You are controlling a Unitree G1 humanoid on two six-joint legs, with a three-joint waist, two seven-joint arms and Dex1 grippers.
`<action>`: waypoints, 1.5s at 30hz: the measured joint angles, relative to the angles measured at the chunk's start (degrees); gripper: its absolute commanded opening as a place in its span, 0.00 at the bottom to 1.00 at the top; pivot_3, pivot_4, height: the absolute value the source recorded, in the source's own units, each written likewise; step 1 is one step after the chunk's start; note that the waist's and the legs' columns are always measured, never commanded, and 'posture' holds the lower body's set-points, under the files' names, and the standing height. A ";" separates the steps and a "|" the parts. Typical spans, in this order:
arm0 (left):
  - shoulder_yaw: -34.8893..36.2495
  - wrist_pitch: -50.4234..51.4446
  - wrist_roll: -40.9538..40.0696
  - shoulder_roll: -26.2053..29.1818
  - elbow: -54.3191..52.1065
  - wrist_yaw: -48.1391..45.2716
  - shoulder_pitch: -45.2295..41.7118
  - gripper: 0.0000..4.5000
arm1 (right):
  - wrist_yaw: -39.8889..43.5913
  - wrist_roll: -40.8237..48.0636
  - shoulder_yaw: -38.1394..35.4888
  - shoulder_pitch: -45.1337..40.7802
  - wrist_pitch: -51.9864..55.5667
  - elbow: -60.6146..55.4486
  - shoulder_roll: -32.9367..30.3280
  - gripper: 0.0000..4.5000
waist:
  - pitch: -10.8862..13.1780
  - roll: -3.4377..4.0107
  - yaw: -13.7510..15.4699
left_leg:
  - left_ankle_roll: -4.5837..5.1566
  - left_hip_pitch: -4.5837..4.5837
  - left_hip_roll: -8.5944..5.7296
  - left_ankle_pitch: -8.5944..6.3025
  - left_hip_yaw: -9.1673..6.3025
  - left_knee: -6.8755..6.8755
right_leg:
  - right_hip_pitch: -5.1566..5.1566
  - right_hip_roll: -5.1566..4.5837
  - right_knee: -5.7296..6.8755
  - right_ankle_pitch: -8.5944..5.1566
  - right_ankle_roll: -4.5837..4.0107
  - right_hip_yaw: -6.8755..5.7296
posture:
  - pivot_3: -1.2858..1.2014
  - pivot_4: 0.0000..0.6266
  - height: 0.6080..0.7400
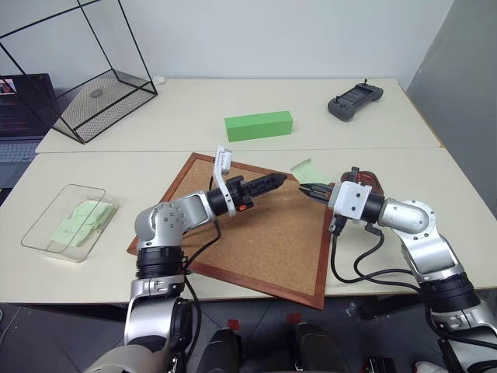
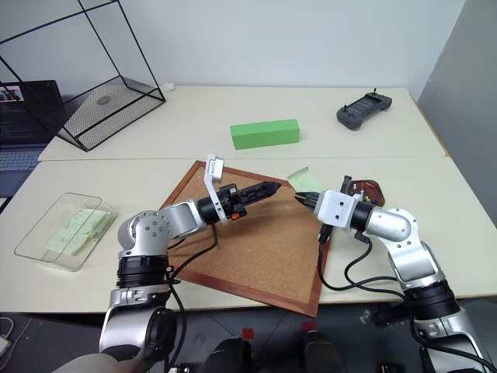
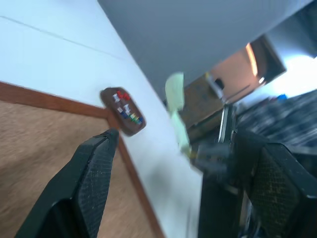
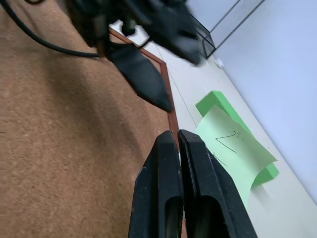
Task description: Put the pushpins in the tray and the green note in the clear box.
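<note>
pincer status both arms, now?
Left pincer: open, nothing between its fingers.
Right pincer: closed, pinching the green note by its edge, above the corkboard.

Both arms reach inward toward each other, forearms roughly level. The left end effector [image 1: 273,182] points right, its two black fingers [image 3: 89,178] spread apart and empty. The right end effector [image 1: 307,189] points left, its fingers [image 4: 166,198] pressed flat together, tips near the left one's.
</note>
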 measured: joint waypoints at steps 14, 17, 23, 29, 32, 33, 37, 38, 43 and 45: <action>-2.81 -1.13 -1.12 -3.21 2.50 0.52 -1.31 0.79 | -0.02 -1.00 2.72 0.36 0.85 -4.57 -0.29 0.00 | 0.00 0.00 -0.02 | -0.24 0.02 -0.03 0.13 -0.01 -0.03 | 0.01 -0.01 0.00 0.00 0.00 0.00 | 0.52 0.24 1.00; -3.42 -1.62 -1.11 -2.63 3.01 -0.35 -1.31 0.69 | -0.02 -1.12 2.74 0.34 0.88 -4.57 -0.36 0.00 | 0.00 0.00 -0.02 | -0.25 0.02 -0.04 0.14 0.00 -0.03 | 0.01 -0.01 0.00 0.00 0.00 0.00 | 0.52 0.24 1.00; -4.16 -2.30 -1.08 -1.56 3.63 -1.48 -1.30 0.45 | 0.02 -1.81 3.06 0.18 0.68 -4.57 -0.69 0.00 | 0.00 0.00 -0.02 | -0.25 0.02 -0.03 0.14 -0.01 -0.03 | 0.01 -0.01 0.00 0.00 0.00 0.00 | 0.52 0.24 1.00; -6.36 -2.52 -0.66 -0.29 3.62 -2.79 -0.90 0.17 | 0.01 -1.90 3.20 -0.20 0.68 -4.53 -0.45 0.00 | 0.00 0.00 -0.03 | -0.25 0.02 -0.03 0.14 -0.02 -0.04 | 0.01 -0.01 -0.01 0.00 0.00 -0.01 | 0.52 0.24 1.00; -6.78 -2.53 -0.67 0.17 3.55 -3.25 -0.90 0.04 | 0.03 -2.05 3.30 -0.28 0.68 -4.51 -0.18 0.00 | 0.00 0.00 -0.02 | -0.25 0.02 -0.03 0.14 -0.01 -0.03 | 0.01 -0.01 -0.01 0.00 0.00 0.00 | 0.52 0.24 1.00; -6.78 -2.54 -0.67 0.29 3.55 -3.34 -0.90 0.01 | 0.03 -2.06 3.33 -0.37 0.68 -4.50 -0.09 0.00 | 0.00 0.00 -0.02 | -0.25 0.02 -0.04 0.14 -0.01 -0.03 | 0.01 -0.01 -0.01 0.00 0.00 0.00 | 0.52 0.24 1.00; -6.79 -2.80 -0.67 0.64 3.56 -3.51 -0.91 0.01 | 0.07 -2.05 3.36 -0.76 0.68 -4.50 0.11 0.00 | 0.00 0.00 0.00 | -0.25 0.01 -0.04 0.14 -0.02 -0.03 | 0.01 -0.01 -0.01 0.00 0.00 -0.01 | 0.52 0.24 1.00; -6.79 -2.90 -0.67 0.63 3.56 -3.54 -0.91 0.01 | 0.13 -2.05 3.38 -0.76 0.68 -4.50 0.12 0.00 | 0.00 0.00 0.00 | -0.25 0.01 -0.04 0.14 -0.02 -0.03 | 0.01 -0.01 -0.01 0.00 0.00 0.00 | 0.52 0.24 1.00; -6.96 -3.16 -0.66 0.60 3.56 -3.57 -0.91 0.01 | 0.16 -2.05 3.43 -0.75 0.68 -4.50 0.22 0.00 | 0.00 0.00 -0.01 | -0.25 0.02 -0.03 0.14 -0.02 -0.03 | 0.01 -0.01 -0.01 0.00 0.00 0.00 | 0.52 0.24 1.00; -7.51 -3.30 -0.24 0.76 3.57 -3.49 -0.91 0.01 | 0.34 -1.99 3.52 -0.75 0.70 -4.51 0.23 0.00 | 0.00 0.00 -0.01 | -0.25 0.02 -0.04 0.14 -0.02 -0.03 | 0.01 -0.01 -0.01 0.00 0.00 0.00 | 0.52 0.24 1.00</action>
